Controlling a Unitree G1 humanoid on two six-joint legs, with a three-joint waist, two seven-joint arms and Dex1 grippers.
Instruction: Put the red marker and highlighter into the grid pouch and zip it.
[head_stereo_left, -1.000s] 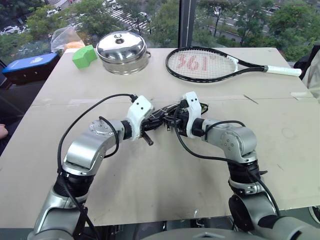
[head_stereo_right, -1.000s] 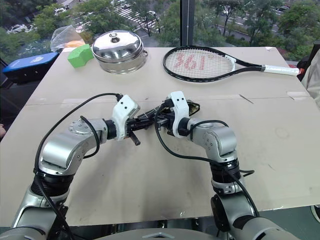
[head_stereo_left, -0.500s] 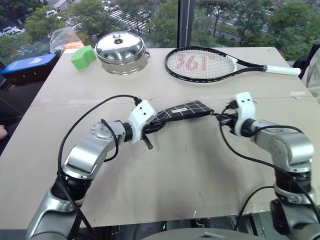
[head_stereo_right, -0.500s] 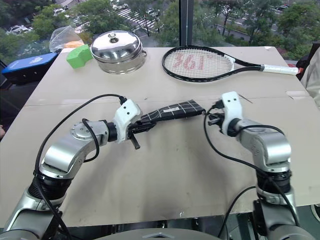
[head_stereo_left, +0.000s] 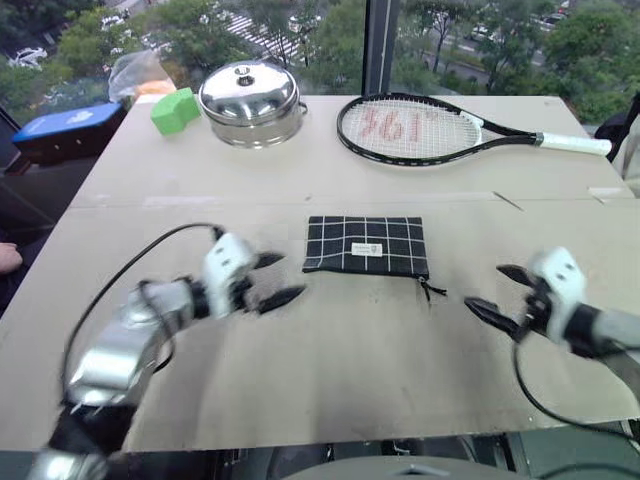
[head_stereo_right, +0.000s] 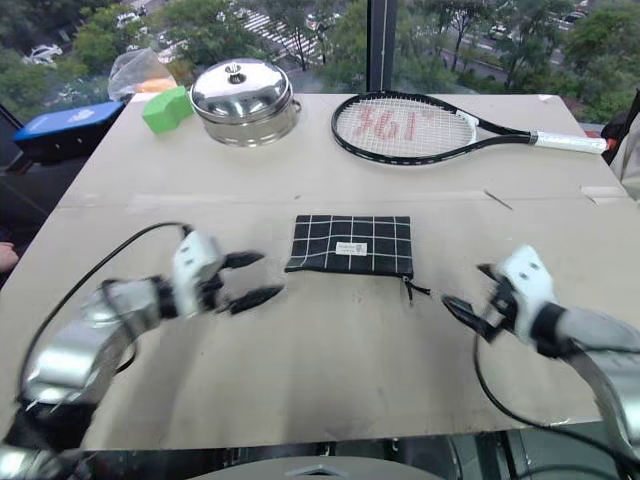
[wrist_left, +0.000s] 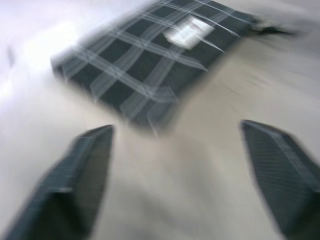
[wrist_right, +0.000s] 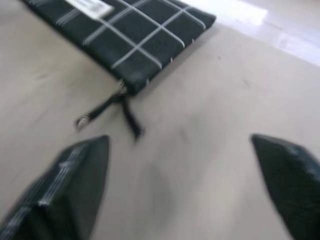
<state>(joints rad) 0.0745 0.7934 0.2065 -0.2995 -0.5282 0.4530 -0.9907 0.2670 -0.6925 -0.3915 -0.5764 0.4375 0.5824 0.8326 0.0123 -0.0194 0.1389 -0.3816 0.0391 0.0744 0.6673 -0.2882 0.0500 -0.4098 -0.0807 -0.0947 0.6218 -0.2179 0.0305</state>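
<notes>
1. From my head views I take in the whole worktop (head_stereo_left: 330, 360): the grid pouch (head_stereo_left: 366, 244) lies flat near its middle, between my left end effector (head_stereo_left: 270, 280) and my right end effector (head_stereo_left: 497, 291), touching neither.
2. Farther back the head views also give me a tennis racket (head_stereo_left: 430, 129), a steel pot with its lid (head_stereo_left: 250, 102), a green block (head_stereo_left: 174, 110), a blue case (head_stereo_left: 62, 126) and a clear plastic bag (head_stereo_left: 135, 72), all well apart from the pouch.
3. My left wrist view brings the pouch's near end close: the white lines cross the black cloth in squares, and the small white label (wrist_left: 188, 33) sits partway along.
4. My right wrist view shows the other end, where the black zipper pull (wrist_right: 111, 109) trails off the pouch's corner onto the bare worktop.
5. Both my end effectors stand with fingers spread wide and nothing between them; each wrist view shows two dark tapered fingers with plain worktop in the gap.
6. The pouch looks soft, thin and rectangular, with its edges lying straight.
7. The worktop is pale and matte. The pot is shiny and round, and the racket has a black frame with red marking on its strings.
</notes>
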